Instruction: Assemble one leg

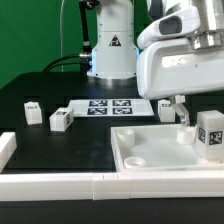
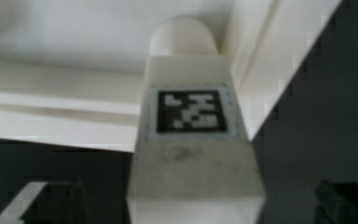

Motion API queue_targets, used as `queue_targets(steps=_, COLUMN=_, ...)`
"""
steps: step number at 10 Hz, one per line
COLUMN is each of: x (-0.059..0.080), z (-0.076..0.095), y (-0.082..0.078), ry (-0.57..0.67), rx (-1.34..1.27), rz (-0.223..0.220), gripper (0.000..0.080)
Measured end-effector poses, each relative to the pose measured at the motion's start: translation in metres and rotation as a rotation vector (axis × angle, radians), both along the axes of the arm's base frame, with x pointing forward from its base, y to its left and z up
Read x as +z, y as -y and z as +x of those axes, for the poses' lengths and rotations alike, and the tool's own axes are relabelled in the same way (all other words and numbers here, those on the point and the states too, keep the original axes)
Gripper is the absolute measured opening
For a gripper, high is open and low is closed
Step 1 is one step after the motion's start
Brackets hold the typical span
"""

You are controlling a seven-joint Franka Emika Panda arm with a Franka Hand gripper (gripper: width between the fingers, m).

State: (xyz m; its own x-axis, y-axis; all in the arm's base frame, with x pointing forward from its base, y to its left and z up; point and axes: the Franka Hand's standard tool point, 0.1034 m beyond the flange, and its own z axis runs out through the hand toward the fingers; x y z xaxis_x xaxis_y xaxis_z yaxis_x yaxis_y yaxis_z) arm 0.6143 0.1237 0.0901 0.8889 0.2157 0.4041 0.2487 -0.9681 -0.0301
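One leg (image 1: 211, 135), a white post with a tag on its side, stands upright at the white tray-like piece's (image 1: 150, 150) corner on the exterior view's right. My gripper (image 1: 208, 122) hangs over this leg. One finger (image 1: 182, 112) shows beside it and the other is out of frame. In the wrist view the leg (image 2: 194, 120) fills the middle and reaches toward the tray piece (image 2: 51, 90). My gripper (image 2: 194, 205) straddles it, with dark gaps between the leg and both fingers (image 2: 25, 205), so it is open. I cannot tell if the leg is seated in a socket.
Two loose legs (image 1: 33, 111) (image 1: 60, 120) lie at the exterior view's left, and another (image 1: 167, 108) behind the tray piece. The marker board (image 1: 105, 106) lies mid-table before the arm's base. A white barrier (image 1: 60, 185) runs along the front, with a side piece (image 1: 6, 150).
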Motion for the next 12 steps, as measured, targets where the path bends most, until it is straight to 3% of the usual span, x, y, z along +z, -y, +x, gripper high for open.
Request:
queue_targets(steps=3, x=-0.006, z=-0.004, y=0.000, ry=-0.047, rx=0.005, rz=-0.001, gripper=0.0649)
queue_targets(steps=5, x=-0.013, z=-0.007, y=0.001, ry=-0.270, rx=-0.035, rz=0.009, gripper=0.0649)
queue_targets(steps=7, x=-0.013, z=-0.001, y=0.003, ry=-0.401, rx=-0.039, rz=-0.001, gripper=0.0649)
queue_targets(steps=10, x=-0.014, z=0.002, y=0.004, ry=-0.411, rx=-0.038, rz=0.000, gripper=0.0649)
queue_targets(steps=11, x=-0.014, z=0.002, y=0.004, ry=-0.411, rx=-0.038, rz=0.000, gripper=0.0523)
queue_targets(steps=12, x=-0.014, z=0.002, y=0.004, ry=-0.411, rx=-0.038, rz=0.000, gripper=0.0523)
